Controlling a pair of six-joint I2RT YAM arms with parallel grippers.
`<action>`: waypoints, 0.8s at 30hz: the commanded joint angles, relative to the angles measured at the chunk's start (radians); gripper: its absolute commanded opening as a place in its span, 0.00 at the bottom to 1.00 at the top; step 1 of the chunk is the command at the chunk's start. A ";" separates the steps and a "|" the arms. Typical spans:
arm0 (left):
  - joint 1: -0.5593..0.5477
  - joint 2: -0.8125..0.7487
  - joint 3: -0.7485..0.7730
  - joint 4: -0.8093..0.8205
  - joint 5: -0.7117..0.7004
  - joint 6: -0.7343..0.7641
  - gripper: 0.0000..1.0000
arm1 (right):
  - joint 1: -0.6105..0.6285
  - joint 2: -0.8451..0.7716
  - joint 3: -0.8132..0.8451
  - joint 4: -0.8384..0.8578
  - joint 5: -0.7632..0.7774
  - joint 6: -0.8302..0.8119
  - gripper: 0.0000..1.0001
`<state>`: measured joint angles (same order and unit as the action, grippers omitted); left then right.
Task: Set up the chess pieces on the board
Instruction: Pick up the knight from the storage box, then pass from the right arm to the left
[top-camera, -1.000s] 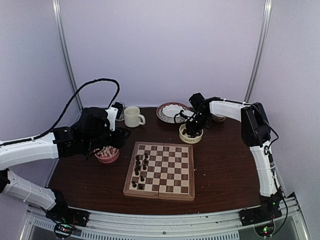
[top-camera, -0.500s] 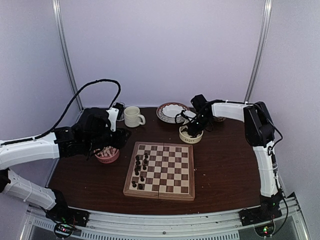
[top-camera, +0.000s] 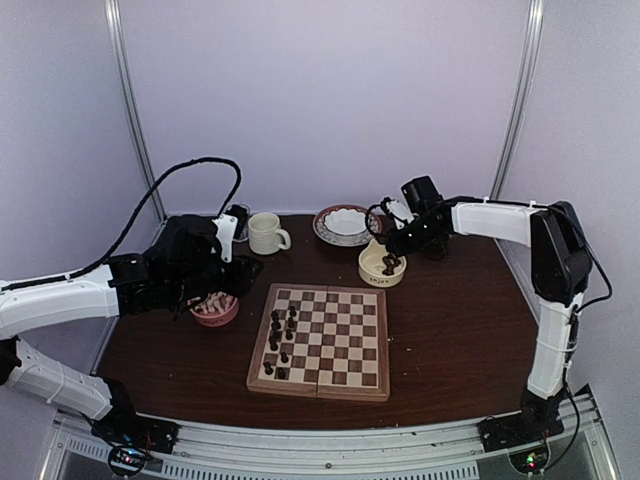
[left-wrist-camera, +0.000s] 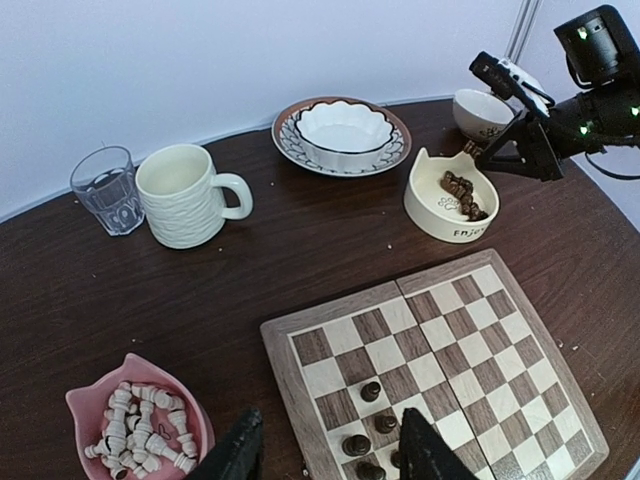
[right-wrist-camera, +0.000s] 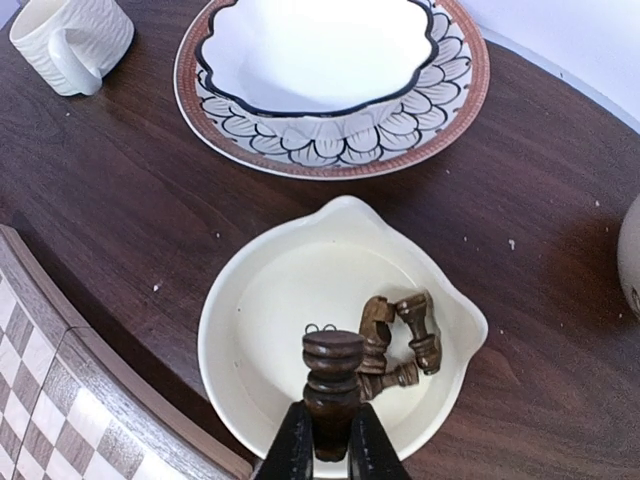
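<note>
Toward the far right of the bench, the right jaws are clamped on one dark chess piece (right-wrist-camera: 333, 385), held upright over the cream bowl (right-wrist-camera: 270, 300), where a few loose pieces (right-wrist-camera: 400, 345) lie. The board (top-camera: 322, 340) sits at the middle of the near edge, with dark pieces (top-camera: 281, 335) standing along its left side. The left jaws hang apart, holding nothing, near the pink bowl (left-wrist-camera: 85, 415) of pale pieces (left-wrist-camera: 140, 435)

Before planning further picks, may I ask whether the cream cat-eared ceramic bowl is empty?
No, several dark brown wooden chess pieces lie inside the cream cat-eared ceramic bowl.
</note>
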<state>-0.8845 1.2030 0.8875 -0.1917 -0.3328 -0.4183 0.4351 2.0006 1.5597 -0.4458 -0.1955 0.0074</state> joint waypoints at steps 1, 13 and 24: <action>0.004 0.009 -0.002 0.049 0.036 -0.006 0.47 | 0.011 -0.077 -0.102 0.055 -0.006 0.093 0.12; 0.009 0.055 0.022 0.058 0.192 -0.051 0.47 | 0.321 -0.365 -0.499 0.348 0.073 0.182 0.11; 0.032 0.129 -0.030 0.291 0.577 -0.114 0.58 | 0.509 -0.526 -0.725 0.713 0.130 0.143 0.12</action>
<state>-0.8619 1.3045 0.8768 -0.0635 0.0509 -0.4904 0.8768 1.5490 0.8787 0.1051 -0.1314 0.1844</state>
